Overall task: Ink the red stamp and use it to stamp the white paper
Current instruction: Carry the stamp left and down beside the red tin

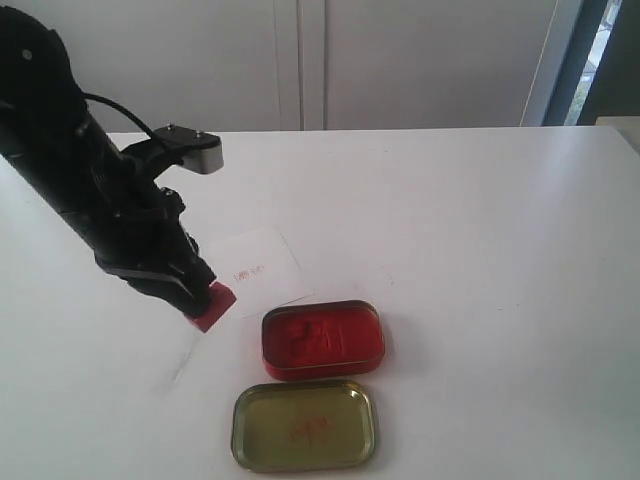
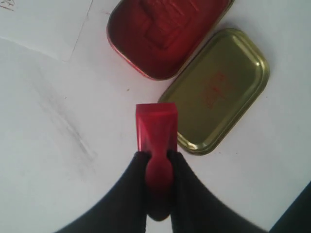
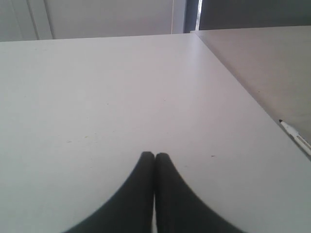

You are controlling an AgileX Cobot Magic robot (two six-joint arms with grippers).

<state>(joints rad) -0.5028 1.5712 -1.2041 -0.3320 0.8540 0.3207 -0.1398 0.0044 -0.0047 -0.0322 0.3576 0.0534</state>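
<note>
Red stamp [image 1: 212, 305] is clamped in my left gripper [image 2: 158, 158] near the open ink tin [image 1: 320, 371] (lid [image 1: 305, 425] off), and the white paper [image 1: 272, 250] already bears a red print, so I judge only putting the stamp down remains.

The red stamp [image 2: 156, 127] looks like glossy moulded plastic, with soft highlights along its edges. The left claw [image 2: 157, 156] and right claw [image 3: 154, 156] have smooth, matt black fingers. The red tin [image 1: 320, 368] is thin painted metal with a shiny rim, and its ink pad [image 1: 318, 338] is a duller, uneven red. Near it, the lid [image 1: 270, 420] shows a brassy, lacquered metal inside. The white paper [image 1: 258, 262] is thin and matt. The counter [image 1: 450, 220] is smooth white, faintly scuffed.
</note>
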